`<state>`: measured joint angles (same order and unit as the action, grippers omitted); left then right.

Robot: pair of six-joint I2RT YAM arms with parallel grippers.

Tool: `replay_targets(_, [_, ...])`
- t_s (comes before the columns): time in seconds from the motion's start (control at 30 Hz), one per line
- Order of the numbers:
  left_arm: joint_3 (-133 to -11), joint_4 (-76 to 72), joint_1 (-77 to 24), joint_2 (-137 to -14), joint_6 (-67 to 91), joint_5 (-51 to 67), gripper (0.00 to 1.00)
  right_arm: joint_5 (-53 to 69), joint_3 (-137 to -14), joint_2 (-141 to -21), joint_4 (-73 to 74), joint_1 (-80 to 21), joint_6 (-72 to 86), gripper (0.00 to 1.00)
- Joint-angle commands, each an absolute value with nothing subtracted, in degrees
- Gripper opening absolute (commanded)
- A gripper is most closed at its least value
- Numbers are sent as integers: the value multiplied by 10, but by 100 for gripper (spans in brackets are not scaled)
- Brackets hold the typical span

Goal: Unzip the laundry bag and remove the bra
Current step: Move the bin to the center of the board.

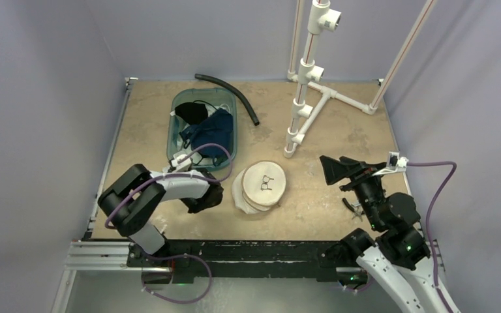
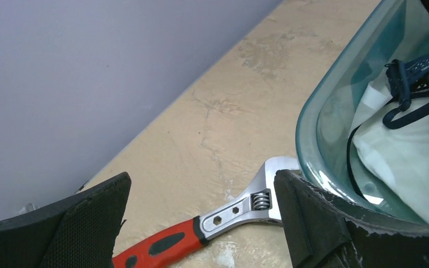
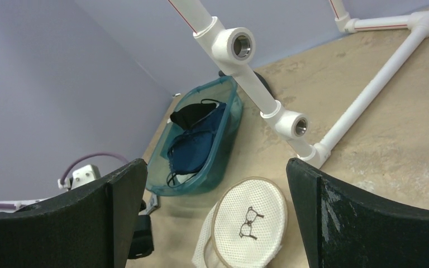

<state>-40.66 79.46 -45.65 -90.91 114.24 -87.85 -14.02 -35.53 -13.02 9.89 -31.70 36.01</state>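
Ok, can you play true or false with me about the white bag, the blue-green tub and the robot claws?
1. The laundry bag sits inside the teal tub. False: it lies on the table, beside the tub.
2. The left claw and the right claw are both open and hold nothing. True.
3. A wrench with a red handle lies on the table next to the tub. True.
4. The tub is empty. False: dark clothes lie in it.
5. The right claw is touching the bag. False: there is bare table between them.
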Motion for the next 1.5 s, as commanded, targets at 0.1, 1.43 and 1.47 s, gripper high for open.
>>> replay_targets(0.1, [-538, 824, -474, -858, 1214, -1038, 99, -165, -351, -94, 114, -316, 340, 98])
replay_targets(1.43, [-417, -17, -291, -529, 88, -413, 100, -140, -356, -195, 62, -315, 356, 98])
replay_targets(1.47, [-415, 6, -269, -531, 118, -392, 100, -137, -355, -199, 58, -315, 360, 98])
